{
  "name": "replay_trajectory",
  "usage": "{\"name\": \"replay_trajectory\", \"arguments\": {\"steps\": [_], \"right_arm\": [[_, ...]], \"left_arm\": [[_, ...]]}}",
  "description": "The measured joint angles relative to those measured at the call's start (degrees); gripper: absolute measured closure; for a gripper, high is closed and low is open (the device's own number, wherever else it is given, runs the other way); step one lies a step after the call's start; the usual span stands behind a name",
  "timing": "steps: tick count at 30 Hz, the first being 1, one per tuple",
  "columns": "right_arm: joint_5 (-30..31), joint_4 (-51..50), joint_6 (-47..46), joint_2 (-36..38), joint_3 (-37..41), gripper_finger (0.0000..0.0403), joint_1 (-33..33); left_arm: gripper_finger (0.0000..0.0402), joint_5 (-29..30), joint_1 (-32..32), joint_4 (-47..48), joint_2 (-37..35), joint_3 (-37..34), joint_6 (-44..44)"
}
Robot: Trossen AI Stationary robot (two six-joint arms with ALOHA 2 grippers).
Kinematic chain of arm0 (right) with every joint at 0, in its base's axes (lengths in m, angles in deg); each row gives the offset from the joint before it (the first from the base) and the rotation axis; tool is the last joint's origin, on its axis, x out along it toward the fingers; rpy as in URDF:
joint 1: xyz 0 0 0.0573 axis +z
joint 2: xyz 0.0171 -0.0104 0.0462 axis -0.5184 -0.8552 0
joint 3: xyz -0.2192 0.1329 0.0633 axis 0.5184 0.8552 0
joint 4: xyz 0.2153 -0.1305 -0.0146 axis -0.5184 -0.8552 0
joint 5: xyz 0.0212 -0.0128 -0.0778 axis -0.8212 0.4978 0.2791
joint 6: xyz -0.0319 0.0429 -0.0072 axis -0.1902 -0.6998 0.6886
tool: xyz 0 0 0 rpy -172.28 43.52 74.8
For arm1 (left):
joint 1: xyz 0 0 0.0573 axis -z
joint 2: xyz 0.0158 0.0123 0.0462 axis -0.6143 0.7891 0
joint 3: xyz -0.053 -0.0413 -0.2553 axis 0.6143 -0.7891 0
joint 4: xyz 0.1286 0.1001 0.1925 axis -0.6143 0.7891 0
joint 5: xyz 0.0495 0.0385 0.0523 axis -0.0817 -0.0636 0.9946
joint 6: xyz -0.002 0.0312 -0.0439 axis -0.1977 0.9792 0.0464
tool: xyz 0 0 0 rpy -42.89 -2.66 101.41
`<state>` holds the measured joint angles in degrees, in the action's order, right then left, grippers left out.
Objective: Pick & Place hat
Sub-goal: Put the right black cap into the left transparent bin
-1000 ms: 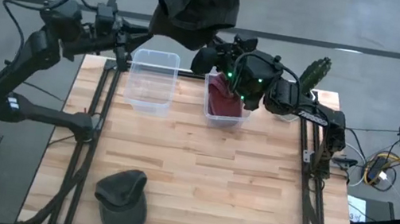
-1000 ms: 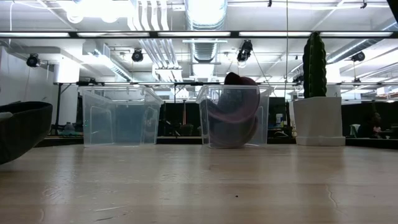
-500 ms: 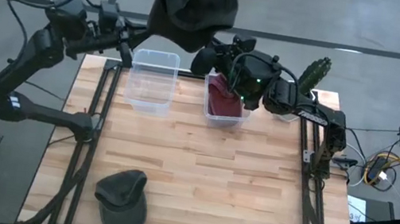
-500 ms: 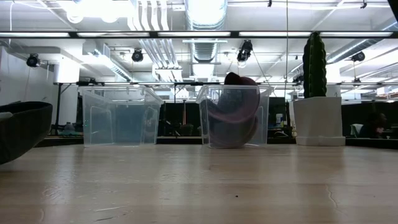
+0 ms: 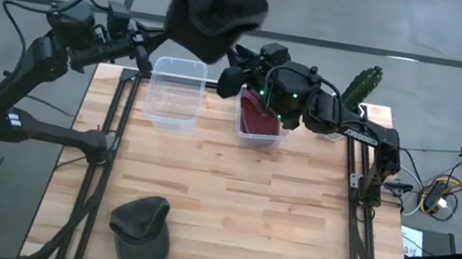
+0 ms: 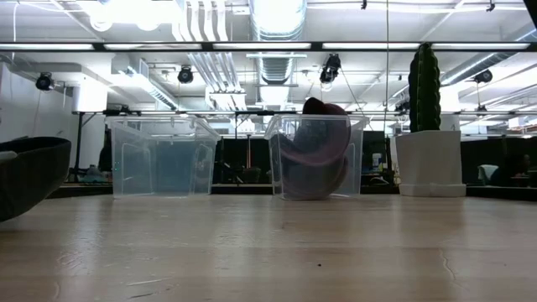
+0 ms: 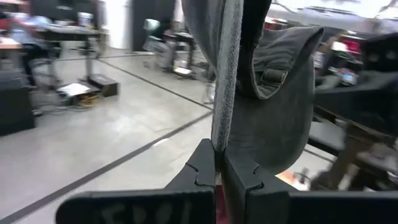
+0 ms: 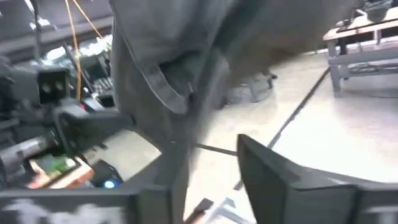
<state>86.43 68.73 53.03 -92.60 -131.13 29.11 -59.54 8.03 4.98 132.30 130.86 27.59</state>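
A dark grey cap [image 5: 219, 2] hangs high in the air past the table's far edge, above and behind the two clear bins. My left gripper [image 5: 168, 36] is shut on it. My right gripper [image 5: 230, 62] is open right beside the cap's lower right side; in its wrist view the cap's cloth [image 8: 180, 74] fills the picture ahead of the fingers. The left bin [image 5: 174, 93] holds nothing. The right bin [image 5: 258, 115] holds a maroon hat [image 6: 315, 151]. A second dark cap [image 5: 140, 231] lies flat on the table near its near left corner. My left gripper pinches the cap's lower edge [image 7: 222, 134] between its two shut fingers [image 7: 202, 168]; the folded cloth runs straight out from the fingertips. The cap is lifted clear of everything, its back strap and buckle [image 7: 270, 76] turned toward the right arm. My right gripper: whether a finger [image 8: 174, 180] touches the cloth, I cannot tell.
A cactus [image 5: 364, 84] in a white pot [image 6: 430, 164] stands at the far right corner, close behind the right arm. The table's wooden middle [image 5: 238, 205] is bare. Black frame rails run along both sides of the table.
The left gripper has carried the cap a little toward the left, still high. The right gripper has barely moved, staying close beside the cap.
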Motion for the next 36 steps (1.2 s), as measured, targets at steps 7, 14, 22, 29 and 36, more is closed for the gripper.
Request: {"name": "replay_trajectory", "arguments": {"steps": [7, 14, 22, 29, 36], "right_arm": [[0.81, -5.04, 5.32, 0.13, -0.04, 0.019, 0.04], [1.07, -6.9, 12.09, 0.24, -0.04, 0.0158, 1.54], [1.19, -6.89, 21.45, 0.3, -0.07, 0.0157, 3.31], [1.22, -6.94, 24.35, 0.65, -0.22, 0.0168, 3.72], [1.18, -10.25, 23.7, 1.72, -0.22, 0.0163, 3.74]], "left_arm": [[0.0399, 7.7, -0.06, 2.27, -1.03, 0.02, -1.62], [0.0399, 17.6, -0.13, 12.99, -0.67, -0.04, -5.17], [0.0399, 19.9, -0.09, 23.73, -0.78, -2.3, -20.01], [0.0399, 18.92, -0.09, 28.77, -3.3, -9.67, -31.83], [0.0399, 14.87, -0.09, 27.1, -9.45, -22.09, -43.04]]}}
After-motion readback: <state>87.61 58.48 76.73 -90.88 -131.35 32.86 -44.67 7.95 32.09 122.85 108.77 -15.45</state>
